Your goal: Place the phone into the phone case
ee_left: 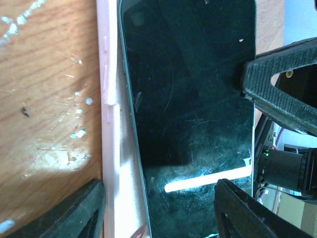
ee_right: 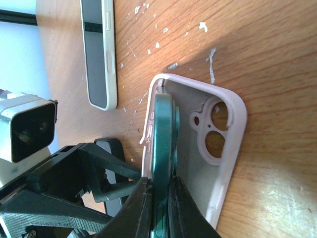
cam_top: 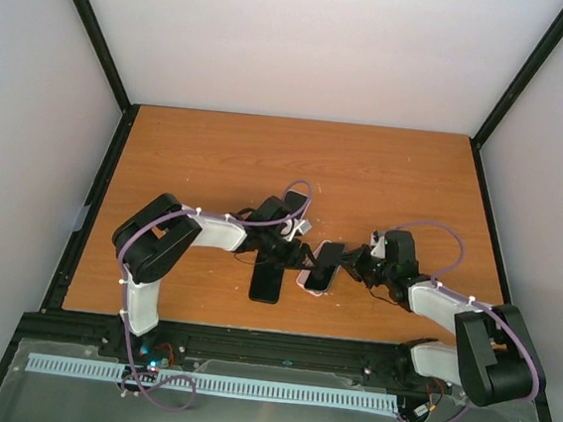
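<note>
The dark green phone (ee_right: 162, 129) stands on its long edge inside the pale pink phone case (ee_right: 233, 144), which lies open side up on the wooden table. My right gripper (ee_right: 161, 198) is shut on the phone's edge. In the top view the phone (cam_top: 324, 263) and case (cam_top: 305, 281) sit between the two grippers. My left gripper (ee_left: 158, 213) is open. Its jaws stand either side of the case wall (ee_left: 110, 124) and the phone's black screen (ee_left: 188, 99). The left gripper (cam_top: 293, 247) is just left of the case and the right gripper (cam_top: 348, 262) is on its right.
A second phone (cam_top: 267, 282) lies flat on the table just left of the case, near the front edge. It also shows in the right wrist view (ee_right: 99, 54). Black frame posts and white walls surround the table (cam_top: 216, 165).
</note>
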You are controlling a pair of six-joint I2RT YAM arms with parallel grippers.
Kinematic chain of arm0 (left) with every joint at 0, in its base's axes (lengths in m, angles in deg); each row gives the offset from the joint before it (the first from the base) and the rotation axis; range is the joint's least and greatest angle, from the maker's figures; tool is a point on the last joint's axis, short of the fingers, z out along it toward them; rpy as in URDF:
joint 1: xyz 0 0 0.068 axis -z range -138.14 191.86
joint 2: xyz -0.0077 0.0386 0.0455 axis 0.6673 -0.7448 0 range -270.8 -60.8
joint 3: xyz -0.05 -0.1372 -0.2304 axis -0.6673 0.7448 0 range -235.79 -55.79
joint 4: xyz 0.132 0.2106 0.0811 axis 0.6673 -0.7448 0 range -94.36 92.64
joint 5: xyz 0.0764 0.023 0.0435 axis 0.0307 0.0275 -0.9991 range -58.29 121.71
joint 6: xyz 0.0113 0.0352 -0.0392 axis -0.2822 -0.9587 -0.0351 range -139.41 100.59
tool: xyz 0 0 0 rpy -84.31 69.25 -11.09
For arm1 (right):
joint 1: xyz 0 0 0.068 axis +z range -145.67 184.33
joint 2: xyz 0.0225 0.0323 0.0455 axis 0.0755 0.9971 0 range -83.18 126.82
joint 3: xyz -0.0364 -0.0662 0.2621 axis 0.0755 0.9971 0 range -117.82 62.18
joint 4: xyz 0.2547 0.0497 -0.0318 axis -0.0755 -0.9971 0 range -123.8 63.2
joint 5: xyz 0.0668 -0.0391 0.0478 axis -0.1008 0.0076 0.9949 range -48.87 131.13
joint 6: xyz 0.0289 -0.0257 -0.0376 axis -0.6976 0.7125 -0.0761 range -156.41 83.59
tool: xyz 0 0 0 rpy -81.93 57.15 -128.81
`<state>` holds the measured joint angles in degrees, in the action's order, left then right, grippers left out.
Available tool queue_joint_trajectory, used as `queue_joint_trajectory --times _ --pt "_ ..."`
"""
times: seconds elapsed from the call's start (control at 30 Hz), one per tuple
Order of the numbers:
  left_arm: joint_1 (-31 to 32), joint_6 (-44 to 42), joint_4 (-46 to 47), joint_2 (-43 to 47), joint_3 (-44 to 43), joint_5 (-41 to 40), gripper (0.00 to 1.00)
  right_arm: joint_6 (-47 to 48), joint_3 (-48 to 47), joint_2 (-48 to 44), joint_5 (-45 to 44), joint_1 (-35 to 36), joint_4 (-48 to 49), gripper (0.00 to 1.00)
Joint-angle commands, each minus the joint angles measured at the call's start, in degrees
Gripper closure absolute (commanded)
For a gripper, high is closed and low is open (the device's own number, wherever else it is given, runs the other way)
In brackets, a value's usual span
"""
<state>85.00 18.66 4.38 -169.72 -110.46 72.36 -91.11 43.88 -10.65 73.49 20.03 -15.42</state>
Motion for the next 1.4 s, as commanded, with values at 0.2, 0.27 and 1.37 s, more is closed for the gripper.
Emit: queue_joint_trajectory --times 0.2,0.27,1.37 --pt "1.69 1.55 1.92 0.24 0.69 3.41 0.39 2.23 0.77 -0.08 -3.82 -0.76 2.34 0.97" --pt "1.69 1.89 2.53 -0.05 0.70 4.09 0.39 2.02 1.20 1.47 -3.14 -0.76 4.23 0.97" --pt "3.96 5.59 8.02 0.42 0.36 7.18 0.41 6.56 -1.89 3.43 -9.35 -0.64 -5.71 0.83"
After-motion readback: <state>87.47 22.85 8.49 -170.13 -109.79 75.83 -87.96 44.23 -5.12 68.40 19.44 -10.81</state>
